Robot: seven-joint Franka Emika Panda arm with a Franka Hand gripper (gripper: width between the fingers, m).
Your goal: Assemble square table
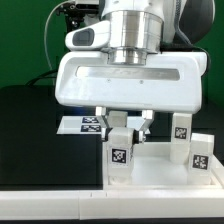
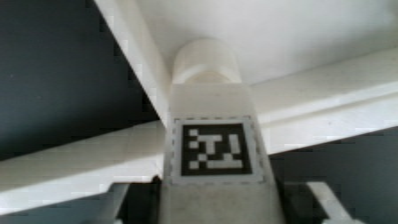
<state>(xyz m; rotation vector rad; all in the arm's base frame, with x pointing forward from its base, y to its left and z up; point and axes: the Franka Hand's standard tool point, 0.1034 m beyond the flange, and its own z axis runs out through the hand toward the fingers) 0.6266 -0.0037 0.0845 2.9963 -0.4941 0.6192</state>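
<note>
The white square tabletop (image 1: 155, 176) lies flat at the front of the exterior view. A chunky white leg (image 1: 120, 152) with a black-and-white tag stands upright at its corner on the exterior view's left. My gripper (image 1: 124, 122) hangs straight over this leg, with a finger on each side of its top. In the wrist view the leg (image 2: 217, 105) runs up the middle between my fingers (image 2: 128, 200). A dark gap shows on both sides, but the jaws are closed on the leg. The leg's far end meets the tabletop rim (image 2: 311, 110). Two more tagged legs (image 1: 181, 127) (image 1: 199, 152) stand at the exterior view's right.
The marker board (image 1: 84, 124) lies on the black table behind the tabletop, at the exterior view's left. A green backdrop stands behind the table. The arm's white body fills the upper middle of the exterior view.
</note>
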